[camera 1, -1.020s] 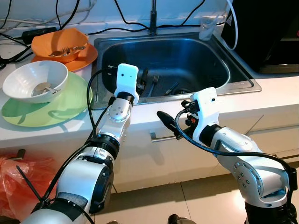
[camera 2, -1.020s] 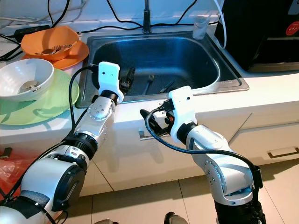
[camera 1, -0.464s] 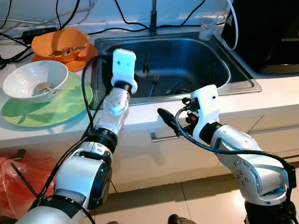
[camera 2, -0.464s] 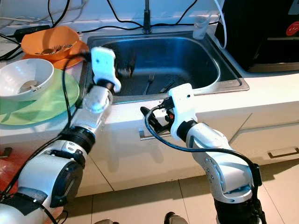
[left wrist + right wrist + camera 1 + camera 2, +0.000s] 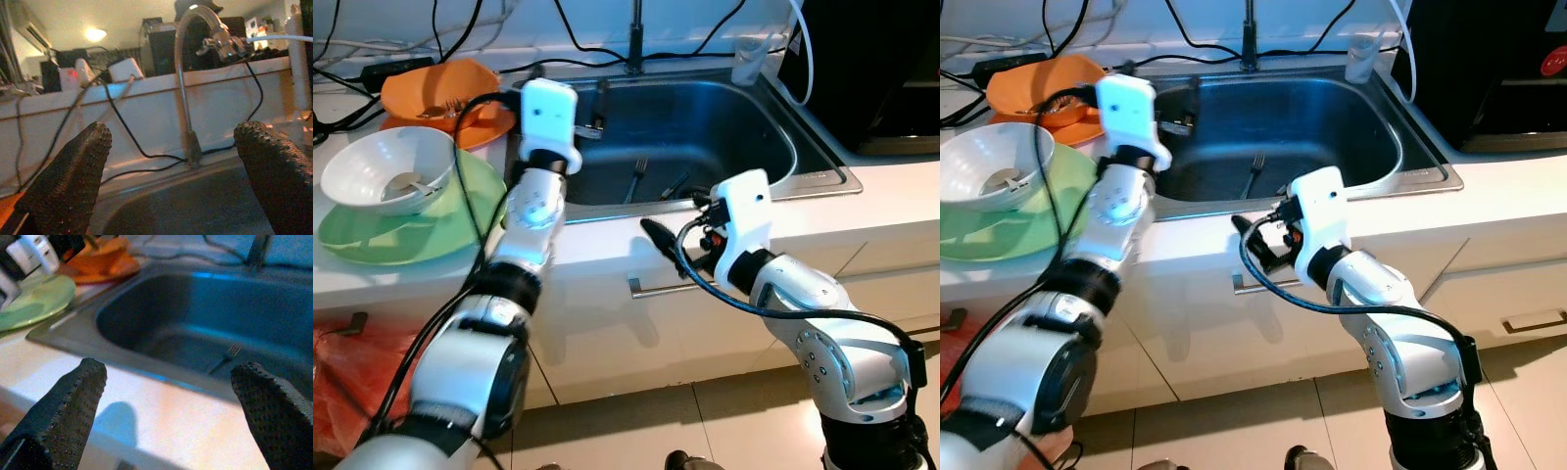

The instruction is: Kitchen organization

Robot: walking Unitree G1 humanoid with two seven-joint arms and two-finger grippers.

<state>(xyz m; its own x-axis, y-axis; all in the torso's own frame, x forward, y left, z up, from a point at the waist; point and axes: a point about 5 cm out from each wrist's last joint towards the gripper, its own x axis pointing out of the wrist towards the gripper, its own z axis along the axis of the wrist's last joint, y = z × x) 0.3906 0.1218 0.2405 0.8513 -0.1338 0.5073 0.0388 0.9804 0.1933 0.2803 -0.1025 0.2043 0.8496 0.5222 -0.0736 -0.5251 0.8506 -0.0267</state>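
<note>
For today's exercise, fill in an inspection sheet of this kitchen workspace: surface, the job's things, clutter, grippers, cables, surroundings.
Surface: white counter around a steel sink.
Job's things: fork lying in the sink; white bowl with a utensil in it, on a green plate; orange bowl holding cutlery, on an orange plate.
Clutter: clear cup at the sink's back corner.
Grippers: left gripper open, raised over the sink's left edge; right gripper open, at the counter's front edge.
Cables: black cables along the back wall.
Surroundings: faucet; red bag on the floor.
</note>
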